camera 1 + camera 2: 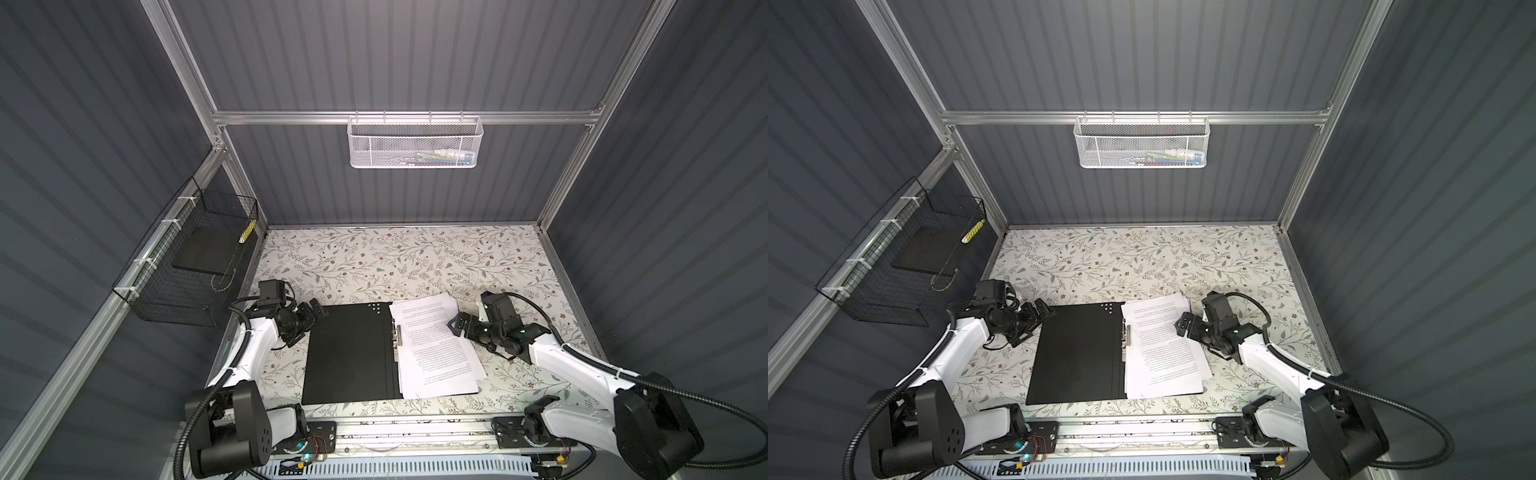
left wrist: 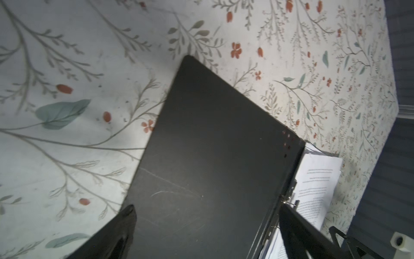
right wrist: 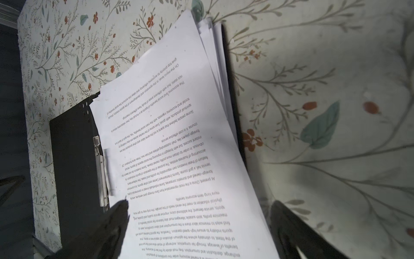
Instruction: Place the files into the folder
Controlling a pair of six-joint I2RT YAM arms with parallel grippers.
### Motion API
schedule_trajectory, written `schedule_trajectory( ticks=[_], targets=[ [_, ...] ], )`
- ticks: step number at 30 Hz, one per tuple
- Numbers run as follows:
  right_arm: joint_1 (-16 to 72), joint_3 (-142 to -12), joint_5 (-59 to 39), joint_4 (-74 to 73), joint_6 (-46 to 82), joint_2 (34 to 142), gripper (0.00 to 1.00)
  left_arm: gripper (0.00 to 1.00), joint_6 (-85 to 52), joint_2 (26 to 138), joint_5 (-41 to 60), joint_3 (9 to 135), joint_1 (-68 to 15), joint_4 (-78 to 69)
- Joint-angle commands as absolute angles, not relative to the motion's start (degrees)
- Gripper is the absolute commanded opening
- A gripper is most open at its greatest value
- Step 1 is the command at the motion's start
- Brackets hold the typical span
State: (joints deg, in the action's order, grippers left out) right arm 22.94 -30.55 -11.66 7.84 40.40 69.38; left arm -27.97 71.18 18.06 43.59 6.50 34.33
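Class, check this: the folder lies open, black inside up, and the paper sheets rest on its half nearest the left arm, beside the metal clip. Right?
No. The files rest on the half of the folder nearest the right arm, as both top views show. The rest holds.

dim enclosure, bright near edge, wrist views perhaps soft
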Motion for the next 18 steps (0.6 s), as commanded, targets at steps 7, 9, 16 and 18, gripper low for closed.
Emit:
schedule_trajectory(
  ticks=[7, 9, 16, 18],
  targets=[
    [18.11, -32.16, -18.64, -0.59, 37.05, 76.66, 0.99, 1.0, -32.7, 73.81, 13.2, 37.25, 6.86, 31.69],
    [18.1, -32.31, -21.57, -2.37, 37.72, 79.18, 0.99, 1.0, -32.87, 73.84, 12.57, 36.33, 6.86, 31.51],
    [17.12, -34.78, -20.89, -5.45, 39.29, 86.14, 0.99, 1.0, -33.37, 76.99, 16.2, 33.86, 6.77, 28.29],
    [16.97, -36.47, -21.39, -5.49, 39.26, 87.58, 0.99, 1.0, -33.79, 78.09, 18.43, 32.6, 6.69, 25.72]
  ],
)
